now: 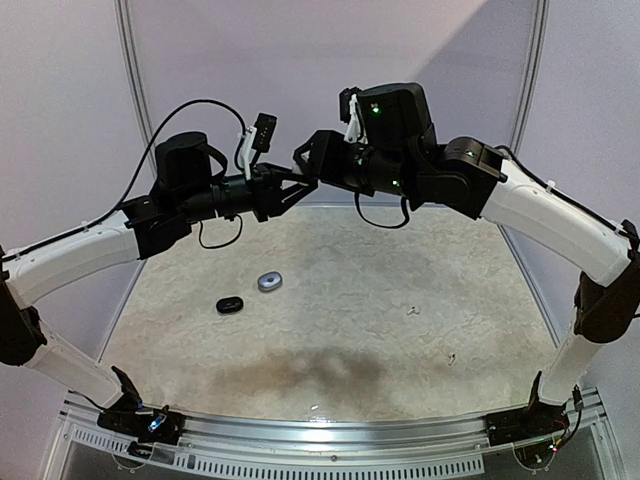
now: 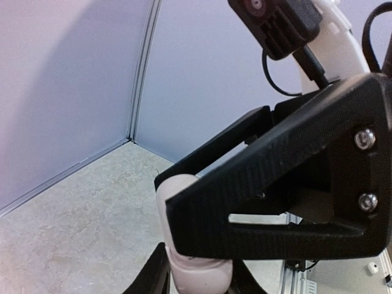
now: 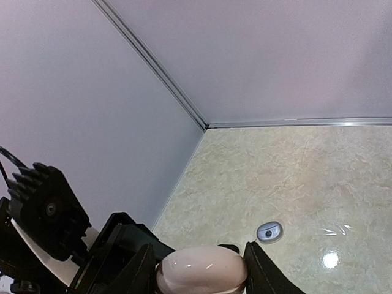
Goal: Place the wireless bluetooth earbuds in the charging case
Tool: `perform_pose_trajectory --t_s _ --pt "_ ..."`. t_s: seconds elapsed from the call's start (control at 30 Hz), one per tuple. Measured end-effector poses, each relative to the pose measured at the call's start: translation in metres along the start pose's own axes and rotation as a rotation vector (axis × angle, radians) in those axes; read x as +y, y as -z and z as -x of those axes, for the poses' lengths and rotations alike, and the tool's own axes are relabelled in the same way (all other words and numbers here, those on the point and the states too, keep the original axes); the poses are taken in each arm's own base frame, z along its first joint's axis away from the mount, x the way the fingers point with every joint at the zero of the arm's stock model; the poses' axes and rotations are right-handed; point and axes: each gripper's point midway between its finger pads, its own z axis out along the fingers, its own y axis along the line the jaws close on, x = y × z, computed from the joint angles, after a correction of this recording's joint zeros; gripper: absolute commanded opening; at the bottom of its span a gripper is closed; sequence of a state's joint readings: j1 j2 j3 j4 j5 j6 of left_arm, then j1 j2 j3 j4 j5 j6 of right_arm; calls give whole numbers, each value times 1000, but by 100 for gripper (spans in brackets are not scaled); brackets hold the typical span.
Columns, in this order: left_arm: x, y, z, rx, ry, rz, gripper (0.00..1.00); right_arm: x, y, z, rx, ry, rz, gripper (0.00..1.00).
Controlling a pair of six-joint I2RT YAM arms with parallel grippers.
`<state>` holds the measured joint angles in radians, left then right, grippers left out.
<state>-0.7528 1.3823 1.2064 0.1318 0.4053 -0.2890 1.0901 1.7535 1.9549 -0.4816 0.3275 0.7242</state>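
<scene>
While a pale speck (image 1: 451,357), probably an earbud, lies on the bench (image 1: 350,345) before a black case (image 1: 231,305) and grey case (image 1: 270,282), left jaws and right jaws clench the white charging case (image 3: 202,268) aloft. Prising it open seems next, needing a steady opposing pull.

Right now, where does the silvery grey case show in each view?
Top external: silvery grey case on the table, left of centre, beside the black case.
Left wrist: not in view.
Right wrist: on the table, lower right of centre.
Shared landmark: the white case, held at the bottom edge of both wrist views.
</scene>
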Motion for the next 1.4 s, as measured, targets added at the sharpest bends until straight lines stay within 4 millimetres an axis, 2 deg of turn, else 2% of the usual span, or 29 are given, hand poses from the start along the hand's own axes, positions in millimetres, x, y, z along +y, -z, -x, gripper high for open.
perform_pose_trajectory --t_s 0.03,0.17,0.27,0.4,0.53,0.6,0.73,0.87,0.97,1.03,1.13,1.27,1.4 --pt "1 0 0 0 0 5 19 0 0 0 -3 0 -1 16" --pt "4 0 1 -6 -11 21 0 -1 -2 3 -11 -3 -1 17" --pt "4 0 2 -8 -13 22 0 0 -2 3 -12 -2 1 26" --pt "4 2 2 -13 -15 17 0 1 -2 2 -12 11 10 67" --pt "1 9 -3 -19 -5 -15 0 4 -4 -9 21 80 45 92" --pt "-3 15 -7 -18 -5 -44 0 4 -1 -15 37 133 67 99" --pt "-16 27 -12 -22 -17 -117 0 8 25 -21 44 237 164 99" --pt "-38 37 -9 -38 -42 -236 0 24 73 -12 12 322 326 98" --pt "-54 44 -3 -51 -59 -318 0 42 104 2 -35 377 444 87" --pt "-63 49 1 -61 -69 -364 0 51 115 6 -47 405 500 77" --pt "-72 54 4 -68 -75 -408 0 60 115 1 -26 442 548 72" --pt "-79 57 6 -73 -88 -445 0 67 97 -16 37 474 580 67" --pt "-85 61 7 -72 -95 -469 0 65 80 -37 110 492 589 52"
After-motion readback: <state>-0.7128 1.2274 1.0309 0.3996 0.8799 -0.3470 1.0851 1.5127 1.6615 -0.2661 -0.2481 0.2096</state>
